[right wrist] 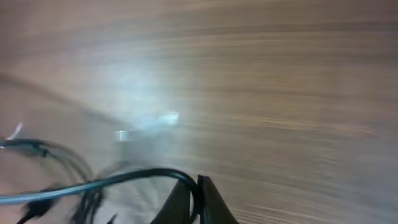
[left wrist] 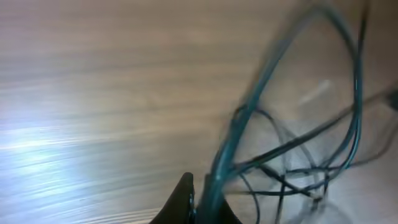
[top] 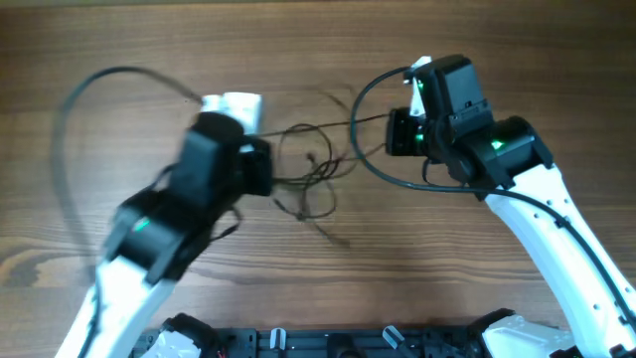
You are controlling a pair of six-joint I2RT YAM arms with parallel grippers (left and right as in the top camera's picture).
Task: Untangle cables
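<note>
Loose tangle of cables (top: 313, 171) held in the air between the arms, left end effector (left wrist: 198, 188) and right end effector (right wrist: 196, 186) each pinching a strand; risk: pulling apart now could cinch the knot tighter, or a thin strand slips out.

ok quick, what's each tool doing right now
left tool: closed, pinching the cables
right tool: closed, holding a strand of the cables

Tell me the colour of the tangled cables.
The cables are black, clearest in the overhead view.
</note>
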